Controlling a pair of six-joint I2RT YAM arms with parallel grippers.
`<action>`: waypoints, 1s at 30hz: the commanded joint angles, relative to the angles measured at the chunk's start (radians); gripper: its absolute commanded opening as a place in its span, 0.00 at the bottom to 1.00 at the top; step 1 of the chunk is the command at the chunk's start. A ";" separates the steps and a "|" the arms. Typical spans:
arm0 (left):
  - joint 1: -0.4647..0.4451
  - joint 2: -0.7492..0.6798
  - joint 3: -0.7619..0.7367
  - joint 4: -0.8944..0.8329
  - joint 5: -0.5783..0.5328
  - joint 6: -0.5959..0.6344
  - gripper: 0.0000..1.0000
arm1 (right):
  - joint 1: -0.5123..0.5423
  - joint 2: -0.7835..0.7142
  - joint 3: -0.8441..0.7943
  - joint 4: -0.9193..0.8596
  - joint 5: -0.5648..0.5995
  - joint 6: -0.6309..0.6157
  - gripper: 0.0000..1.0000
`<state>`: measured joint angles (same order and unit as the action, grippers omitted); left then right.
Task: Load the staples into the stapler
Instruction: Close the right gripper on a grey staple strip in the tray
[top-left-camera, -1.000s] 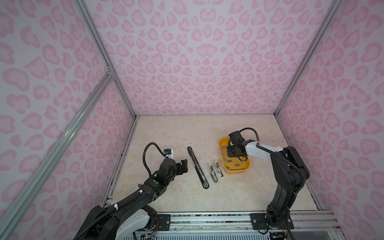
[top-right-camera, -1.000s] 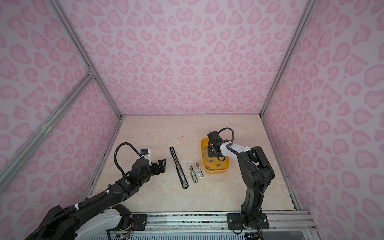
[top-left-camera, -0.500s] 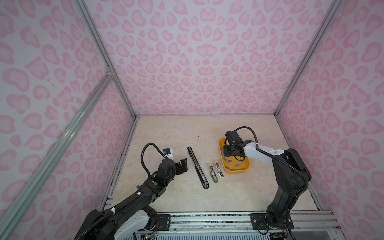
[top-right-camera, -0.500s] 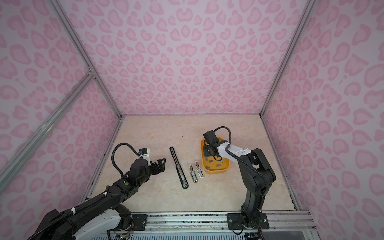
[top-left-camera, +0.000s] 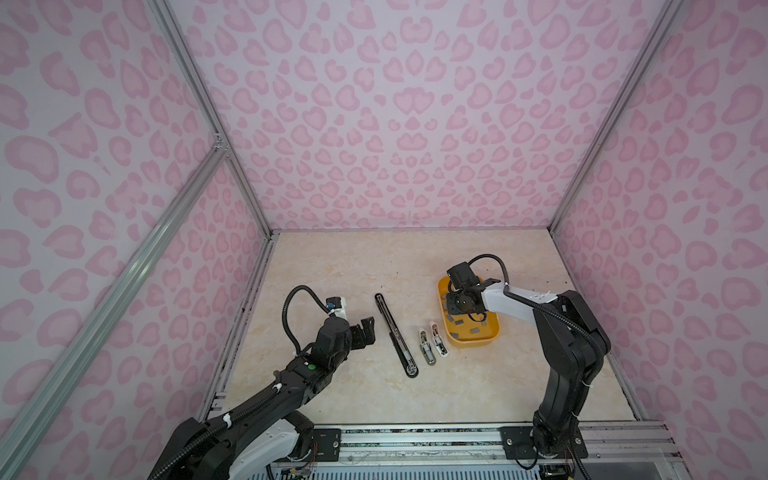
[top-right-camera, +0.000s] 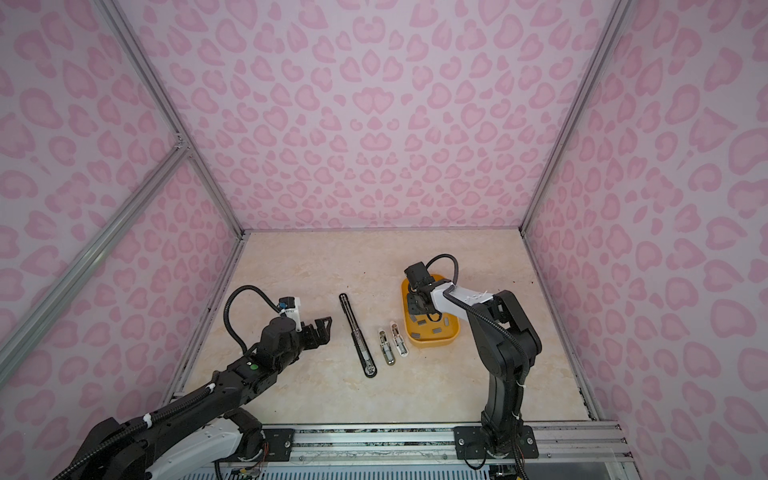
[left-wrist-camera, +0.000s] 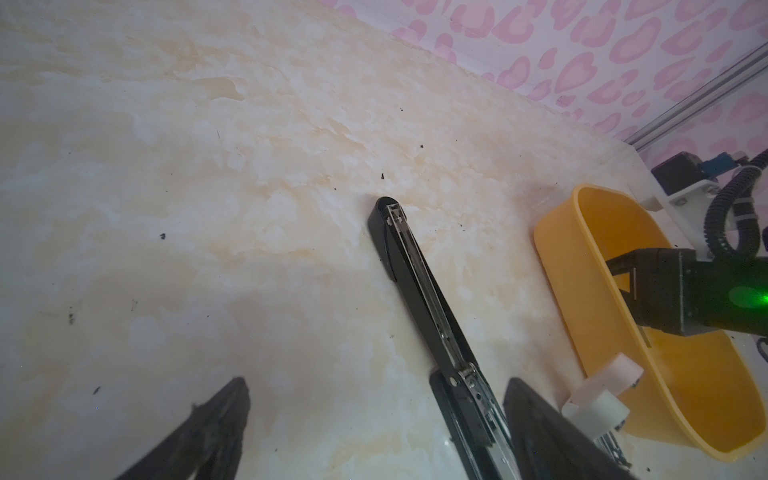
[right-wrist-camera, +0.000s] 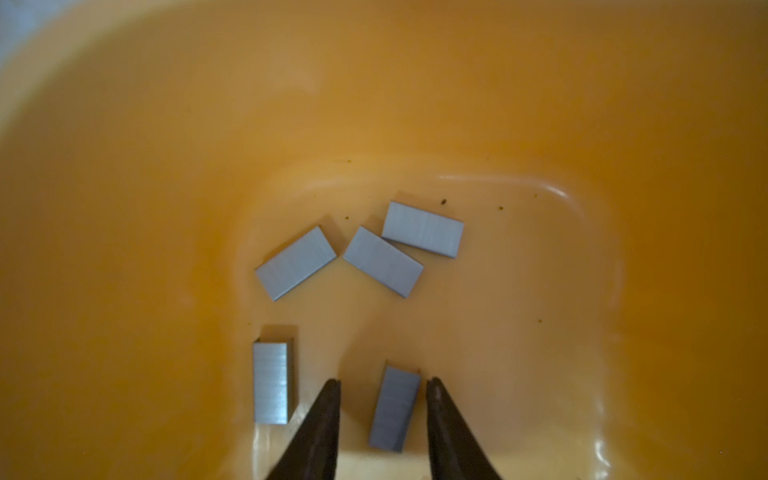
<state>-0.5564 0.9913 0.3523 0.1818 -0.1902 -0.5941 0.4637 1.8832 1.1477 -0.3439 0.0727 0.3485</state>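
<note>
Flat, brushed-grey staples (right-wrist-camera: 295, 262) lie scattered on the glossy floor of the rounded orange plastic tray (right-wrist-camera: 124, 166). The right gripper (right-wrist-camera: 382, 386) straddles one strip, its tapered black jaws narrowly apart and not pinching it. The left gripper (top-left-camera: 362, 332) hangs spread wide beside the long black stapler (top-left-camera: 397, 334), which lies unfolded flat on the marbled table (top-left-camera: 353, 266).

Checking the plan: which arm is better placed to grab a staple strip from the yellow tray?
Right. Its fingers straddle a staple strip inside the tray; the left arm's open fingers hover beside the black stapler.
</note>
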 joint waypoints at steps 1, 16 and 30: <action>0.000 0.004 -0.001 0.023 0.000 -0.004 0.97 | 0.001 0.016 0.005 -0.023 0.018 0.002 0.29; 0.000 0.012 0.003 0.021 0.003 -0.006 0.97 | 0.000 0.024 0.002 -0.030 0.024 0.002 0.17; 0.000 0.015 0.003 0.029 0.022 -0.016 0.97 | 0.000 -0.037 -0.027 -0.003 0.030 0.005 0.10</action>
<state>-0.5571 1.0042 0.3523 0.1822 -0.1799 -0.6018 0.4644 1.8629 1.1309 -0.3370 0.0891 0.3485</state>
